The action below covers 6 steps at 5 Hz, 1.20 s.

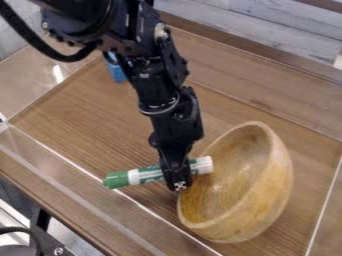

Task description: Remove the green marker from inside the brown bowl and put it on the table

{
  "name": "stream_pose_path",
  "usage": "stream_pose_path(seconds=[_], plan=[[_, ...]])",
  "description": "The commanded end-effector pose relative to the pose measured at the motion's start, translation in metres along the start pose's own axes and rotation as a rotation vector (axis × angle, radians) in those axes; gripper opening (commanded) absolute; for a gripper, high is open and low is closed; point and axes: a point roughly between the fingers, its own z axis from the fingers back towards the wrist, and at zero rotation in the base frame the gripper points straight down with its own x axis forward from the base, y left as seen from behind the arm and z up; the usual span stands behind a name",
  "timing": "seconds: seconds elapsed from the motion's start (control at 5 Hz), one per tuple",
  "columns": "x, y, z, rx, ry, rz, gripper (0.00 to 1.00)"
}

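Green marker (144,176): smooth plastic, straight cylinder, white barrel w/ green label print, green at the left end. Lies slantwise, left end a bit nearer, right end up against the bowl's left side. It's out past the rim on the left, over the near-left part of the surface, close to the clear wall; can't tell if it touches the wood below.

Fingers (178,178) = black, pinching the marker toward its right end, pointing down; tips partly hidden, so exact contact pts unclear. Arm (144,65) above is black, chunky segments w/ cables, coming in from the far left.

Brown bowl (238,185): light-brown wood, thick wall, visible grain, rounded. Sits right of the fingers, tipped w/ its opening turned up & toward the left; rim reads as a long oval.

Blue block (116,68) far left, behind the arm, partly hidden by it.

Surface (80,115): brown wood-grain tabletop w/ darker streaks, matte-ish. Clear plastic wall (80,178) runs along the near-left edge, another bit at right. Beyond the far edge, pale grey-white planks (267,35). Near-left corner: dark cables/parts (27,238), too cut off to ID.
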Motion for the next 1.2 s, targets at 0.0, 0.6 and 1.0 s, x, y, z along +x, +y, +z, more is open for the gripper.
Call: stream_pose_path(seconds=[0.0,0.6,1.0], plan=[[0.0089,0.0092,0.0156,0.04,-0.038,0.001,0.0],[0.0099,0.0093,0.0233,0.027,-0.044,0.023,0.0],[0.0098,0.0102,0.0206,0.02,-0.046,0.023,0.0]])
